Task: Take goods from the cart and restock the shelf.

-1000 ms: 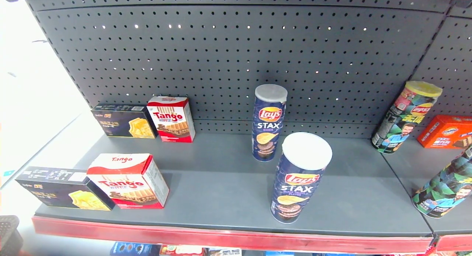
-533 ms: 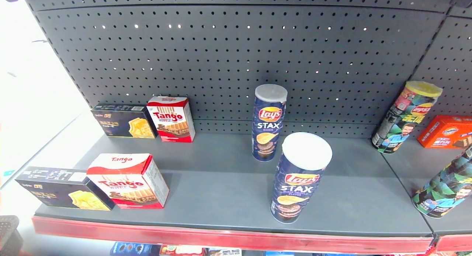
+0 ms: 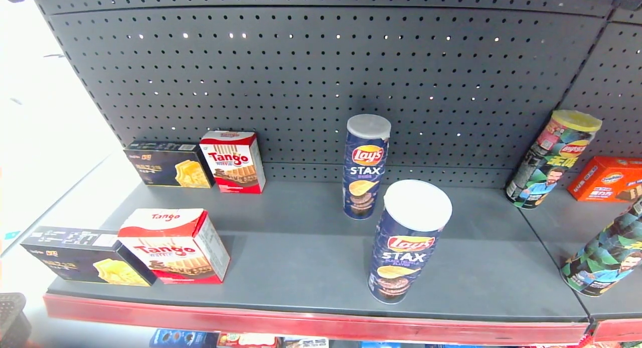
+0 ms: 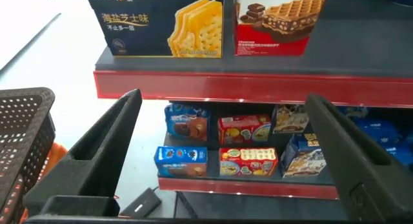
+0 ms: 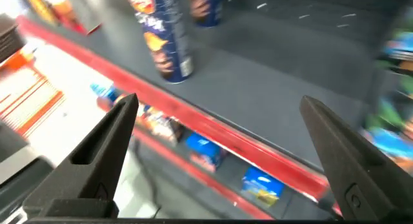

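Shelf [image 3: 301, 257]: front chip can [image 3: 406, 237] upright; left wrist view adds basket [image 4: 26, 133]; left gripper [image 4: 222, 98], right gripper [image 5: 219, 101] spread wide, empty.

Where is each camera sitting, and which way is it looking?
Head view: on the robot's head, looking forward and down at the grey shelf.
Left wrist view: on the left wrist, facing the shelf's red front edge; open left gripper frames it.
Right wrist view: on the right wrist, facing the shelf's red front edge; open right gripper frames it.
Shared: head and right wrist views both show the front chip can; head and left wrist, the red wafer box.
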